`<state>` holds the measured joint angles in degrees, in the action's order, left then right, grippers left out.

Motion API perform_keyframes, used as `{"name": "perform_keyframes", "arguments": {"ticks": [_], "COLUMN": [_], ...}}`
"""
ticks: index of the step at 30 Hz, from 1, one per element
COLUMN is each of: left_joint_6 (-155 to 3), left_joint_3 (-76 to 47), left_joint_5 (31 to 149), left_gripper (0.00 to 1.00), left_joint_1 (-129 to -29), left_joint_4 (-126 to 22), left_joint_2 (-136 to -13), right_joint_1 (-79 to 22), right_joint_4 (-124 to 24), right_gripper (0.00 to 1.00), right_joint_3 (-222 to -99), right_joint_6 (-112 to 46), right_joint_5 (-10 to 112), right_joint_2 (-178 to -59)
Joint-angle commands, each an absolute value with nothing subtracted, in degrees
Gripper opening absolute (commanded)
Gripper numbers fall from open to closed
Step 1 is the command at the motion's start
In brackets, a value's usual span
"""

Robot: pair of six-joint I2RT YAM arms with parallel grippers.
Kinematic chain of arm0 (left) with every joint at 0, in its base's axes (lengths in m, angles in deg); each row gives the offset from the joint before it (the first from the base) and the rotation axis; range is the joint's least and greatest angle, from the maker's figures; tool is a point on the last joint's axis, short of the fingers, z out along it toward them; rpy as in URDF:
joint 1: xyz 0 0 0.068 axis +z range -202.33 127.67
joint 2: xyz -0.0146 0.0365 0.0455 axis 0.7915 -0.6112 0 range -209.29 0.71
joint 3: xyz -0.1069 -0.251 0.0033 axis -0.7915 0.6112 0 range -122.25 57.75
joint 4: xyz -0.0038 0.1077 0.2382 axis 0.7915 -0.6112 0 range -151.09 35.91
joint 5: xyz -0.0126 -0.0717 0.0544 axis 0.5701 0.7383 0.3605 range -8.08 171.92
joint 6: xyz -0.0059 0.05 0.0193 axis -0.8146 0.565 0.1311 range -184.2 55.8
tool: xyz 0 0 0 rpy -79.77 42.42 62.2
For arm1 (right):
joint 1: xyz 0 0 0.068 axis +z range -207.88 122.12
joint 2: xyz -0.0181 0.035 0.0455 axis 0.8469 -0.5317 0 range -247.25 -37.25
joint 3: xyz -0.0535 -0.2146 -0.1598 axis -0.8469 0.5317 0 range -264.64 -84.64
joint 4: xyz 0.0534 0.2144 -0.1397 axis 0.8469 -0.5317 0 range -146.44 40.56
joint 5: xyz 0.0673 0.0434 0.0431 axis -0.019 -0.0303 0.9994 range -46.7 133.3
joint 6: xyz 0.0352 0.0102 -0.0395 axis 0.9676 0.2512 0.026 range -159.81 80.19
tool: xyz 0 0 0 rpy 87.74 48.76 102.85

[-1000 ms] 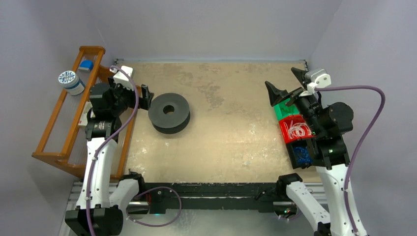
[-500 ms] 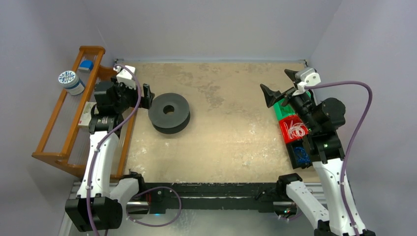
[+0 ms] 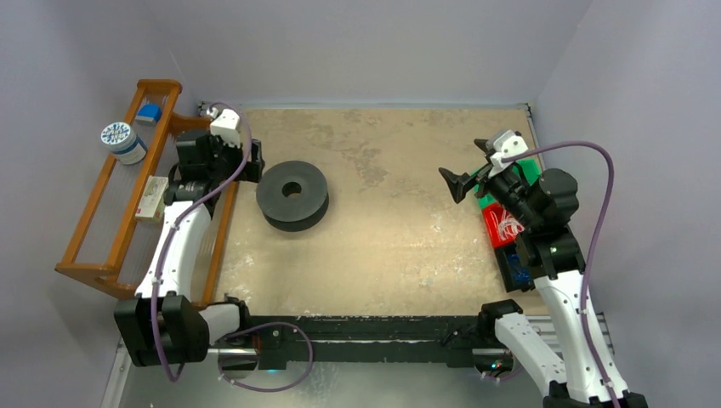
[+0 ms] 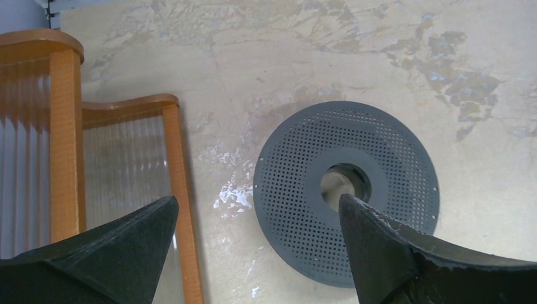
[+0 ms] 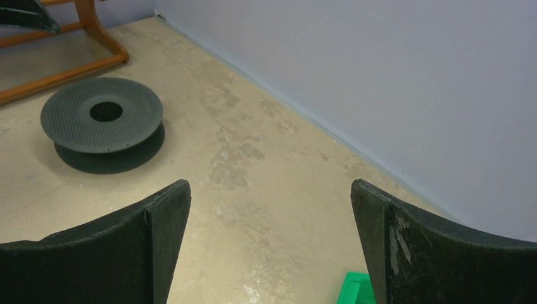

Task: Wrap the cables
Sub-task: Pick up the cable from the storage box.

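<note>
The cables are a whitish, loosely curled bundle lying in a red bin at the table's right edge, partly hidden by my right arm. A dark grey perforated spool lies flat on the table at centre-left; it also shows as the spool in the left wrist view and the spool in the right wrist view. My left gripper hovers just left of it, open and empty. My right gripper is open and empty, above the table left of the bins.
A green bin and a dark bin with blue wire flank the red bin. A wooden rack stands along the left edge, with a white tub on it. Its rail lies close to my left fingers.
My right arm has lowered its open gripper. My left gripper has come down slightly beside the spool.
</note>
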<state>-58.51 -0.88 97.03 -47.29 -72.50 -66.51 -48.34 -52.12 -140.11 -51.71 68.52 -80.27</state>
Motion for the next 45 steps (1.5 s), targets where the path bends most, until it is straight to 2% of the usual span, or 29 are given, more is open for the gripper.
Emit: {"name": "perform_keyframes", "arguments": {"ticks": [1,6,18,24,34,45], "left_joint_6": [-55.97,-53.62,-53.17,-53.46,-52.95,-51.85], "left_joint_3": [0.35,2.01,5.26,5.77,7.47,8.80], "left_joint_5": [92.42,84.36,86.30,85.93,90.88,95.53], "left_gripper": [0.94,0.91,0.88,0.87,0.87,0.87], "left_joint_1": [-50.39,-59.30,-63.62,-64.84,-65.95,-66.04], "left_joint_4": [-69.00,-67.89,-65.17,-64.71,-66.48,-67.17], "left_joint_2": [-69.61,-71.62,-75.79,-77.24,-75.94,-74.40], "right_joint_1": [-48.35,-48.34,-48.36,-48.35,-48.33,-48.38], "right_joint_4": [-49.67,-49.57,-45.90,-44.75,-58.19,-63.34], "right_gripper": [0.99,0.99,0.99,0.99,0.98,0.97], "right_joint_3": [-137.51,-136.15,-134.54,-134.79,-137.13,-127.74], "right_joint_6": [-53.43,-53.95,-53.82,-53.48,-56.40,-66.25], "right_joint_5": [69.42,68.51,64.23,53.12,33.40,21.67], "right_joint_2": [-79.49,-80.25,-79.79,-79.97,-92.42,-87.68]}}
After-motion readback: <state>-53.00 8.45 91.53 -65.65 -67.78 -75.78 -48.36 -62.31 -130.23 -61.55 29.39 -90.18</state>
